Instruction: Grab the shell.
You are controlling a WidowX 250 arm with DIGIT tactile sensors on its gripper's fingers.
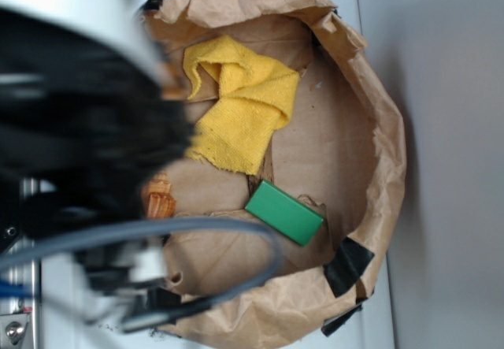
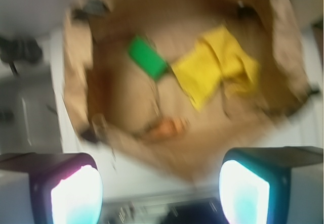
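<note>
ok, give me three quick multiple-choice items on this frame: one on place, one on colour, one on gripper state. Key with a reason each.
1. Where does the small orange-brown ridged shell lie?
A. on the yellow terry cloth
B. on the brown paper floor, apart from the cloth and block
C. on top of the green block

2. What colour is the flat rectangular block?
A. green
B. red
C. blue

3. How do the jaws of the gripper stand?
A. shut on the shell
B. shut on the cloth
C. open, holding nothing

Key:
1 B: in both views the shell sits alone on the crumpled brown paper bag, clear of the yellow terry cloth.
2 A: it shows green in the exterior and wrist views.
3 C: the wrist view shows both fingers wide apart with nothing between them.
</note>
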